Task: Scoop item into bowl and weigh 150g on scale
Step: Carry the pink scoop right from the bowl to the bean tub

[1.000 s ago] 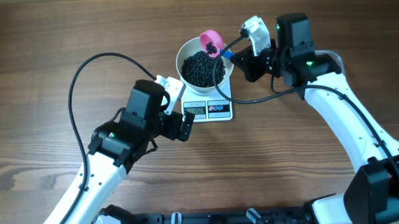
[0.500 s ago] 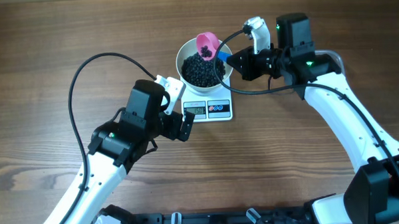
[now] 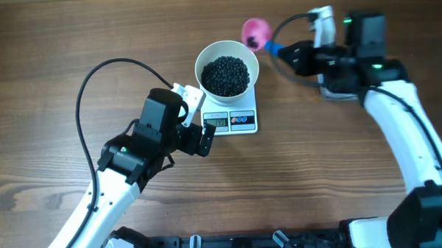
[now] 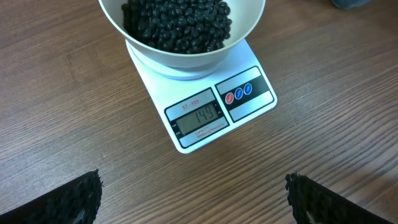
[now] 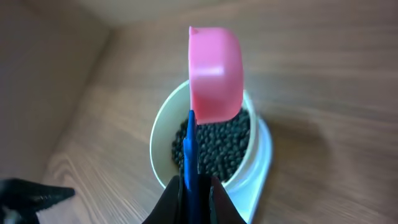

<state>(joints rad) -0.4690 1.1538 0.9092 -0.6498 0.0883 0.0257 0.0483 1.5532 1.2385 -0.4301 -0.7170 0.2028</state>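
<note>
**Bowl on scale, readout 149; R arm has the scoop off to the side**

From the overhead cam I see the white bowl (image 3: 199,66) sitting on the scale (image 3: 244,108), roughly centred on the platform; its base covers most of the top, w/ only the front strip showing. The black beans (image 3: 227,75) fill it to a bit below the rim; none that I can spot on the table (image 3: 56,41).

L wrist cam gives me the display (image 4: 200,116): it reads 149. Three round buttons (image 4: 239,93) sit just right of it; bowl wall (image 4: 186,59) hangs over the rear of the scale body (image 4: 152,87).

L gripper (image 3: 197,125) is near the front-left corner of the scale, not touching it; jaws spread wide w/ nothing between them; in its own cam the two finger pads (image 4: 74,199) sit at opposite bottom corners, bare wood in between.

R gripper (image 3: 283,52) is clamped tight on the blue handle (image 5: 189,155) of the pink scoop (image 3: 255,32); fingers (image 5: 221,199) pinch it from both sides. Scoop cup is up and to the right of the bowl in the overhead, beside the rim, apart from it, over bare table. R wrist cam shows the cup (image 5: 214,74) from its outer side, so I can't tell if any beans are inside; a dark patch on it in the overhead is too small to call.
</note>
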